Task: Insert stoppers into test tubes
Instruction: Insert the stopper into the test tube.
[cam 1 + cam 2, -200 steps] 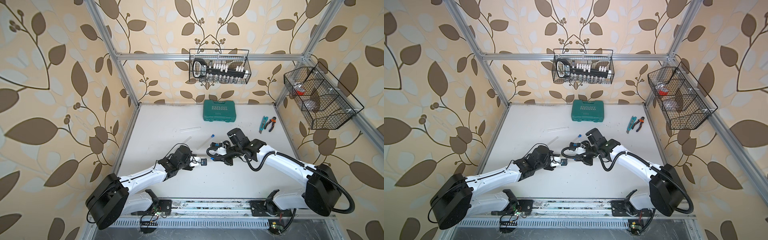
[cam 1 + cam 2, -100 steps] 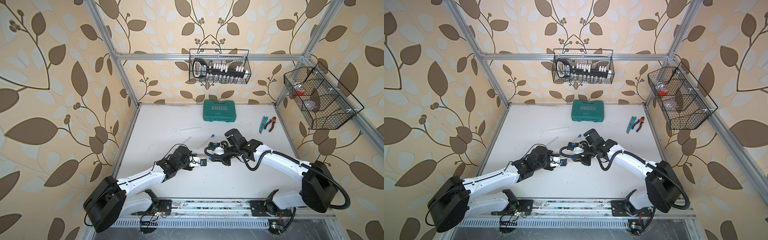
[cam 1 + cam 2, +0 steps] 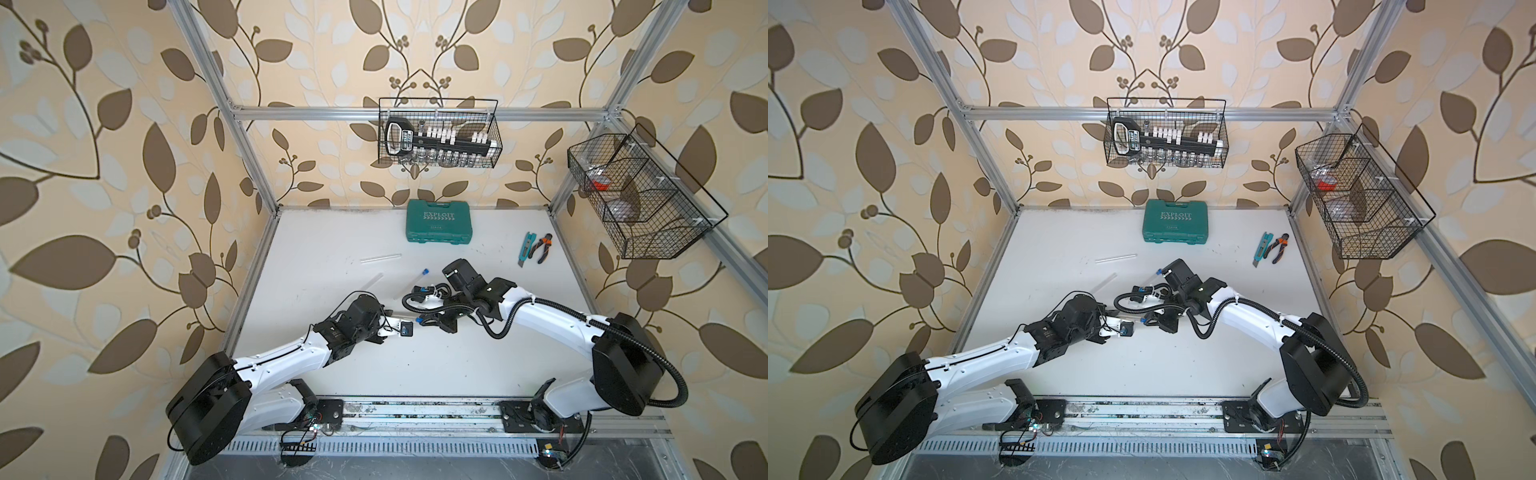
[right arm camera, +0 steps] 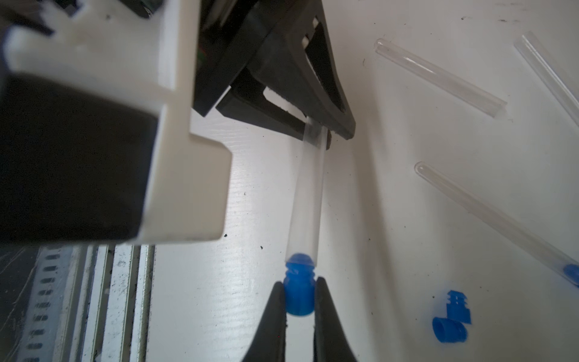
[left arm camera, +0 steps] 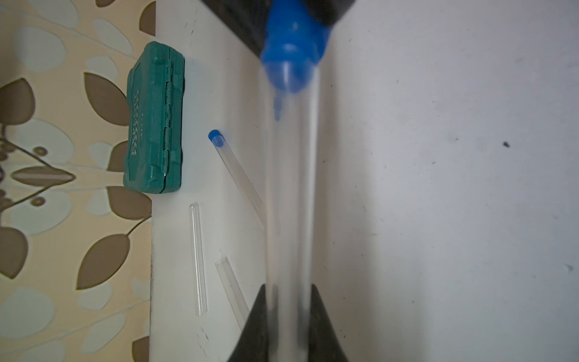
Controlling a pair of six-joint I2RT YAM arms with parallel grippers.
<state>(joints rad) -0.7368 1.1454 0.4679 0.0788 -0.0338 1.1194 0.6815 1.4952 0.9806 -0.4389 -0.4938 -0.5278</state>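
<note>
- The right hand (image 4: 299,286) has drawn closer to the left hand (image 5: 289,293) since a second ago, well apart from the case (image 3: 440,226).
- Left hand clenched on a tube (image 4: 305,194); right hand pinching a stopper (image 4: 299,301), its tip at the tube's mouth.
- How deep it sits is blurred.

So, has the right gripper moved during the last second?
Yes. The right gripper has shifted a little toward the robot's left, judged against the green case, which stayed put.

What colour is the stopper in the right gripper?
Blue; the stopper shows best in the right wrist view.
</note>
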